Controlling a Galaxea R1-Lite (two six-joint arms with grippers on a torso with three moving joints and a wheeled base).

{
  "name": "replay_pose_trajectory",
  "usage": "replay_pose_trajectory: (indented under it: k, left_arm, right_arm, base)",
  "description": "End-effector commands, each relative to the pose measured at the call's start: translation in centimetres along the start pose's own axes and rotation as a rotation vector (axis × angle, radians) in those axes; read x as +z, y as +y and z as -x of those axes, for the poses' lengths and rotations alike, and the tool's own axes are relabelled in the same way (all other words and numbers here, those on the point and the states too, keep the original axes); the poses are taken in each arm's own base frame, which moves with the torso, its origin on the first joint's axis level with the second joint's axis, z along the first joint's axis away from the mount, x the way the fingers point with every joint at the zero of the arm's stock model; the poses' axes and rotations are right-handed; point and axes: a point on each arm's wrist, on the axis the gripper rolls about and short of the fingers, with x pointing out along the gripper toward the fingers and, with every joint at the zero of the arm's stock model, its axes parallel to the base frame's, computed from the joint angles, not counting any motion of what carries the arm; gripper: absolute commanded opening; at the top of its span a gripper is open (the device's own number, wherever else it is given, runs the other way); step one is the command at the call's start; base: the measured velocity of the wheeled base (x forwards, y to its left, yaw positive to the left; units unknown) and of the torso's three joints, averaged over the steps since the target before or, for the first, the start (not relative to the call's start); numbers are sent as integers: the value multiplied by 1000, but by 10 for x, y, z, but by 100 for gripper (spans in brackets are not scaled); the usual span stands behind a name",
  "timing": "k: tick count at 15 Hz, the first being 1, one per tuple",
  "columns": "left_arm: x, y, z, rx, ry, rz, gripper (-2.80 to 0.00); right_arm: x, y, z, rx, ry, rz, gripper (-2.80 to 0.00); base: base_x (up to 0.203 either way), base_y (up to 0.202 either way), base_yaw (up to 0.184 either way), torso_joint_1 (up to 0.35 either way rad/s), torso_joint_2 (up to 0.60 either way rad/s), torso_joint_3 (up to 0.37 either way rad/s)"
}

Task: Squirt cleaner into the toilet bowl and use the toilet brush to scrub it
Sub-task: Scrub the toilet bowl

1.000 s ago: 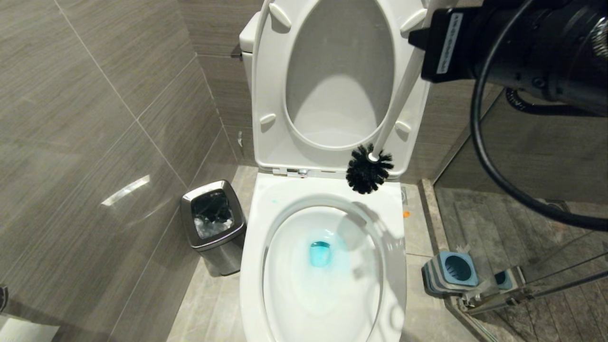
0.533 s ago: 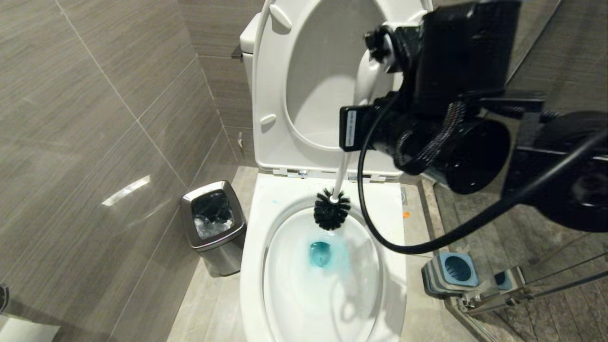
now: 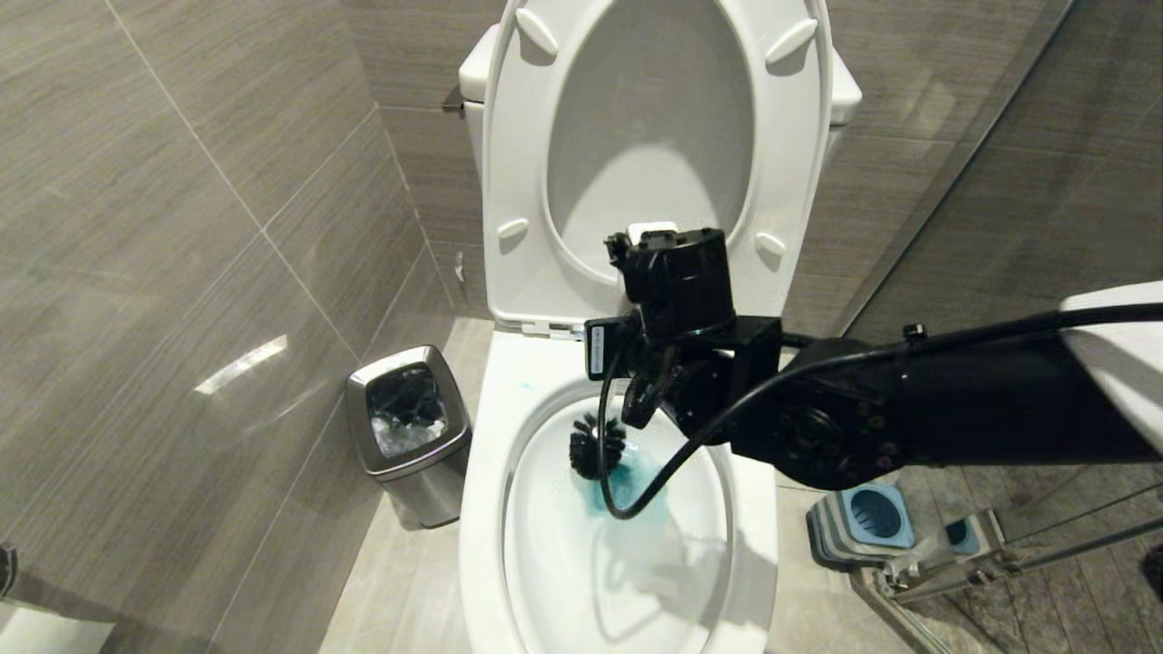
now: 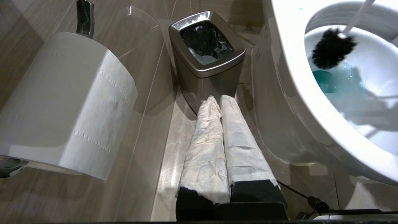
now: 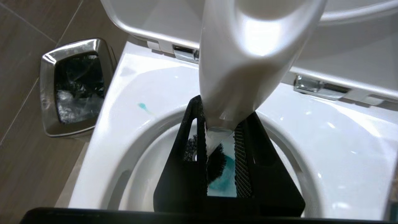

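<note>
the toilet brush [image 3: 598,445] hangs steeply, its long axis running from the white handle pinched in the right gripper [image 5: 220,137] down to the black bristle head, which points downward into the toilet bowl [image 3: 509,509]; in the head view the head sits just left of the frame's centre, inside the bowl's back rim and just above the pool. the right gripper's jaws are narrowed onto the handle, the ribbed black pads pressed to either side of it, with the broad flattened end of the handle rising above them toward the wrist camera. the bowl holds the cleaner [image 3: 636,481] as a turquoise-blue pool around the drain, and a small blue spot lies on the rim [image 5: 143,106] at the bowl's back left. a steel bin [image 3: 407,427], left of the toilet in the lower middle of the head view, is lined with a black bag holding some pale crumpled rubbish. a square blue-grey holder [image 3: 863,518] stands on the floor at lower right, its round well open. compared with a second ago, the right arm has swung down from the upper right corner to the middle of the frame, and the brush head has dropped from in front of the raised seat [image 3: 509,182] into the bowl. the left gripper [image 4: 221,102] points at the bin beside a toilet roll [image 4: 65,102], its paper-wrapped fingers pressed together with nothing between them.
</note>
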Motion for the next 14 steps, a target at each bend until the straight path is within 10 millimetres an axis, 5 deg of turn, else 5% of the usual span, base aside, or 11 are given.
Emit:
replay_pose_trajectory:
  k: [1, 6, 11, 14]
  left_arm:
    - [0, 0, 0, -1, 0, 1, -280]
    - [0, 0, 0, -1, -2, -4, -280]
    - [0, 0, 0, -2, -2, -4, -280]
    - [0, 0, 0, -1, -2, -4, -280]
  right_arm:
    - [-43, 2, -29, -27, 36, 39, -280]
    - [-93, 1, -45, -47, 47, 91, -280]
    - [-150, -1, -31, -40, 117, 148, -280]
    - [-135, 1, -23, -35, 52, 117, -280]
  base:
    - [0, 0, 0, 0, 0, 0]
    - [0, 0, 0, 0, 0, 0]
    - [0, 0, 0, 0, 0, 0]
    - [0, 0, 0, 0, 0, 0]
